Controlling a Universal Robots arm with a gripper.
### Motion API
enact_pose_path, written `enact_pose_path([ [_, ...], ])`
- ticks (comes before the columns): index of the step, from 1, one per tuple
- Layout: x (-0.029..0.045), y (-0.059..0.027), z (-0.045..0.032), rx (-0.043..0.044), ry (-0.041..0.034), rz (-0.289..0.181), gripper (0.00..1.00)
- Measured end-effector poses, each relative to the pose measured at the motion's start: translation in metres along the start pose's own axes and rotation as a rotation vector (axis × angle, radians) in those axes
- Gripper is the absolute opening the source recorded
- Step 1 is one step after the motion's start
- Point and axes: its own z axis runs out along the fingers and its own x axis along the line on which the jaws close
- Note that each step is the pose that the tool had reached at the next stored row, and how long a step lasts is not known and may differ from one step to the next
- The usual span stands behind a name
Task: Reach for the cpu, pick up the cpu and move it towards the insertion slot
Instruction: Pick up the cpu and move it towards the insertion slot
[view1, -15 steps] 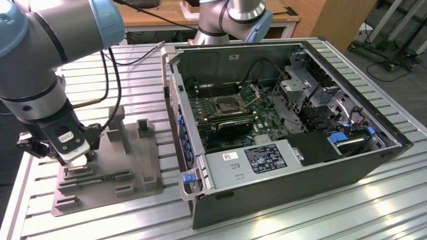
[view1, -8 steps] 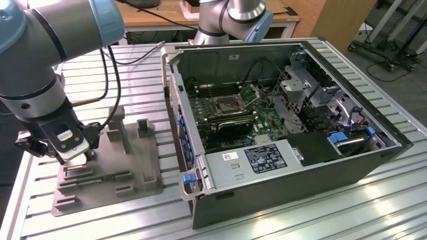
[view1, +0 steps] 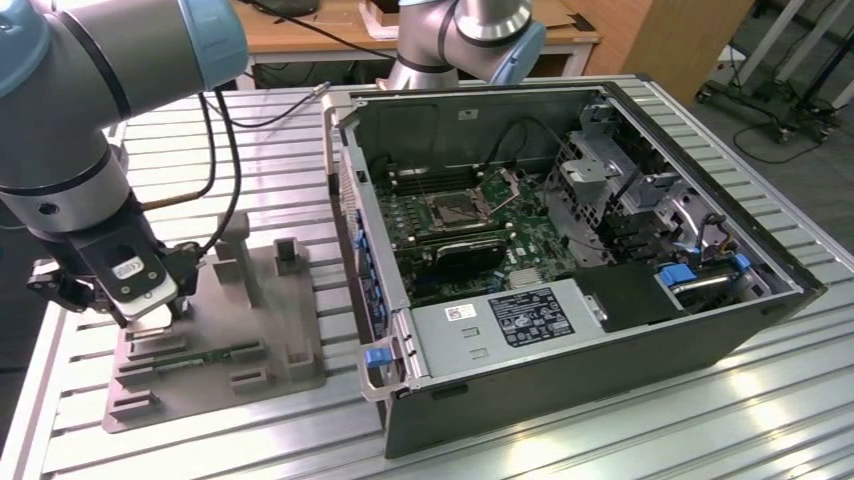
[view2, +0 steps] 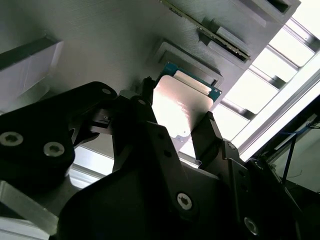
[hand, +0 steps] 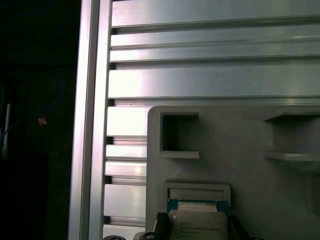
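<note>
The robot arm's black gripper (view1: 147, 305) stands low over the grey moulded plastic holder tray (view1: 254, 300) at the lower left of the exterior view. The tray rests on the ribbed aluminium worktop (view1: 601, 440).

Both wrist views show the cpu (view2: 182, 105), a small flat square chip with a silvery-grey metal top and a thin green rim. It is held just above a shallow pocket of that tray. The fingers (view2: 209, 135) are drawn in against two opposite edges of the chip with no gap visible, so they appear to grip it. The chip looks clear of its pocket and is already lifted.

A good lift here would go on straight up, with the chip level so the rim stays clear of the pocket walls. The grip should be only firm enough to stop it slipping.

The insertion slot (view1: 451, 210), a square socket framed in shiny metal, sits well apart inside the open black computer case (view1: 534, 400), right of centre in the exterior view.

Faint print shows on the chip's top (hand: 197, 227) in the first wrist view, but it is too small to read. The same is true of a black label (view1: 530, 315) and a white label (view1: 461, 312) on the grey metal box at the case's near end.
</note>
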Motion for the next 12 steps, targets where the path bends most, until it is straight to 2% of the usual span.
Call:
enact_pose_path([
  [12,0.0001,0.0002,-0.0055,-0.0008,-0.0001,0.0,0.54],
])
